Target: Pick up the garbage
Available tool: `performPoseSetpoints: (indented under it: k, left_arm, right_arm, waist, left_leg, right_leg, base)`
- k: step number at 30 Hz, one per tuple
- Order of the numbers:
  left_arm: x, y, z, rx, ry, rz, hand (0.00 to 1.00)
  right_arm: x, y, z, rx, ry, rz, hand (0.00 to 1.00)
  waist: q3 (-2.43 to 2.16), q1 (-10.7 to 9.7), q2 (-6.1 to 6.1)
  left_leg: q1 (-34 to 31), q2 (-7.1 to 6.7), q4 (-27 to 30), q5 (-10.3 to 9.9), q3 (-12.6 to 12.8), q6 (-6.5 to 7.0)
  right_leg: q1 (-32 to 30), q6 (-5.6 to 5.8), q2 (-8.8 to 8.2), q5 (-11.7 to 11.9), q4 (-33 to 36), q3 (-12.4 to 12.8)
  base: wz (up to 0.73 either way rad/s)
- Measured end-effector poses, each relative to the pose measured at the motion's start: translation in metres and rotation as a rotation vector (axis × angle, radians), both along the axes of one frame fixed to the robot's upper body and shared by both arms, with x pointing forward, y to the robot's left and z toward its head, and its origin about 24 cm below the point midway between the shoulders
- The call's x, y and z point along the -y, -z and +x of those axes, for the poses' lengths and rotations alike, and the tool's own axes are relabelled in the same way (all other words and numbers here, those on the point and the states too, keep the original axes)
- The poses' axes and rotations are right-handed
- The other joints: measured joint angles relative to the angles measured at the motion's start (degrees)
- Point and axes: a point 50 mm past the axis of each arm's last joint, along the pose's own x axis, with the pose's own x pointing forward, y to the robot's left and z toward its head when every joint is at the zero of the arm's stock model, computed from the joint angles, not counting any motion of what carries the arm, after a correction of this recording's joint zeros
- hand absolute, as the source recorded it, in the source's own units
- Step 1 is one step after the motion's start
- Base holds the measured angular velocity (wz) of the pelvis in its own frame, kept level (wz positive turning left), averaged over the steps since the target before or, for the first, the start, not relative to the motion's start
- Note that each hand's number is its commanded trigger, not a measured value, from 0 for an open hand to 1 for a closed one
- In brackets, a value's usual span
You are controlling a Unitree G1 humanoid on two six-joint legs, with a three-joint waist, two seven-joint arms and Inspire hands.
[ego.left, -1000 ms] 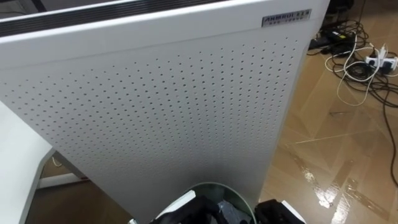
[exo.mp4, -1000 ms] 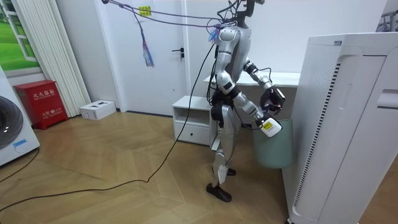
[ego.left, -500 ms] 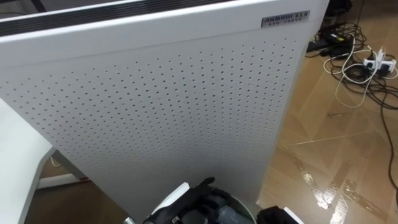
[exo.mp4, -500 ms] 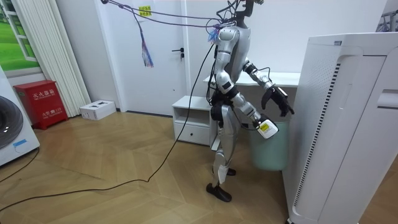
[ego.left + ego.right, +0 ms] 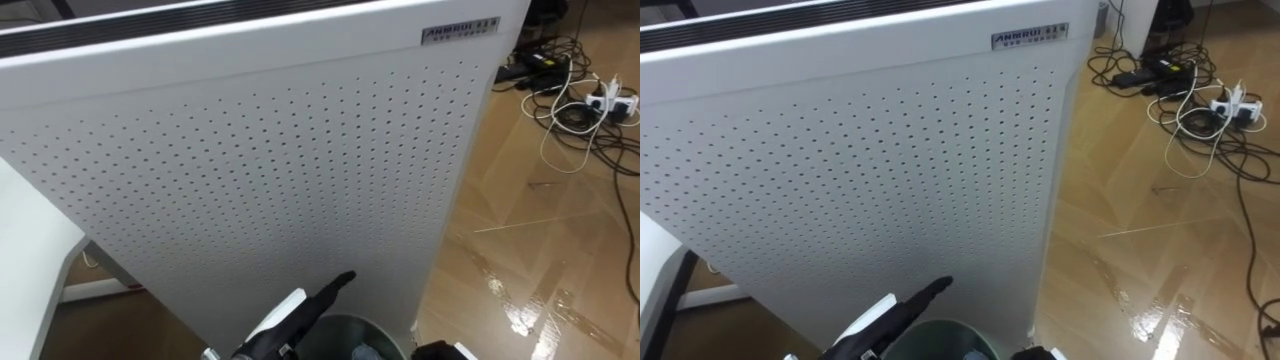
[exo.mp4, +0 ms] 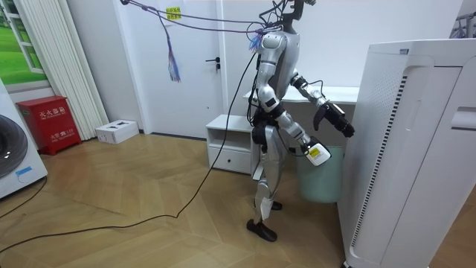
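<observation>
- Paper or film by the look (tiny, unsure): spotting garbage (image 5: pixel 368 352) lying inside pale-green bin (image 6: pixel 327 182); expecting light, crumply; pinching a raised fold.
- Holding left hand (image 5: pixel 325 292) straight-fingered over bin, gripping nothing; failing to read right hand (image 6: pixel 315 152) fingers, low beside bin.
- Minding white perforated appliance (image 5: pixel 250 170) standing just behind bin, crowding the reach; cables (image 5: pixel 570 100) lying well apart.

Home-style test rm, washer (image 6: pixel 13 158), curtains (image 6: pixel 56 63), door (image 6: pixel 202 67), wood floor (image 6: pixel 134 205) (loose cables (image 5: pixel 575 100))
</observation>
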Motion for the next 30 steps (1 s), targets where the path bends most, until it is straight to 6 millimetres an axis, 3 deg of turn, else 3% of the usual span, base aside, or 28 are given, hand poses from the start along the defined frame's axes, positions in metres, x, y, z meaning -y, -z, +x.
performPoseSetpoints:
  k: [9, 13, 19, 26, 30]
  left_arm:
    - [-0.001, 0.001, 0.000, -0.005, -0.003, 0.000, 0.00]
    - [-0.010, 0.019, -0.010, -0.084, -0.041, 0.016, 0.00]
    - [-0.028, 0.045, -0.039, -0.202, -0.115, 0.036, 0.00]
    - [-0.069, 0.080, -0.089, -0.385, -0.305, 0.100, 0.00]
    - [-0.081, 0.094, -0.107, -0.457, -0.369, 0.139, 0.00]
  right_arm:
    - [0.002, 0.001, -0.001, -0.004, -0.003, -0.016, 1.00]
    - [0.005, 0.008, -0.010, -0.036, -0.006, -0.042, 1.00]
    - [0.029, 0.031, -0.043, -0.170, 0.094, -0.076, 1.00]
    - [0.074, 0.052, -0.096, -0.324, 0.377, -0.093, 1.00]
    - [0.085, 0.058, -0.116, -0.380, 0.472, -0.110, 1.00]
  waist:
    - [-0.03, -0.32, -0.10]
    - [-0.38, -0.19, -1.03]
    - [-0.83, 0.19, -3.22]
    - [-1.12, -0.26, -3.64]
    - [-1.23, -0.10, -4.04]
  left_leg:
    - [0.09, -0.01, -0.02, 0.00, 0.01, 0.00]
    - [1.56, 0.01, -0.53, 0.04, 0.12, -0.07]
    - [4.11, 0.02, -1.59, 0.03, -0.30, -0.07]
    - [7.98, -0.17, -4.17, 0.14, -1.50, -0.29]
    - [9.23, -0.13, -4.71, 0.07, -1.53, -0.40]
  right_leg:
    - [0.01, 0.00, 0.01, 0.00, 0.17, 0.48]
    - [1.44, 0.00, 0.17, -0.04, -0.44, 0.28]
    - [4.94, 0.20, 0.18, 0.02, -2.49, -1.15]
    - [9.63, 0.38, 0.48, 0.07, -5.47, -2.53]
    - [10.98, 0.41, 0.71, 0.06, -6.36, -2.34]
  base:
    - [0.00]
    - [0.00]
    - [0.10]
    - [0.08]
    - [0.00]
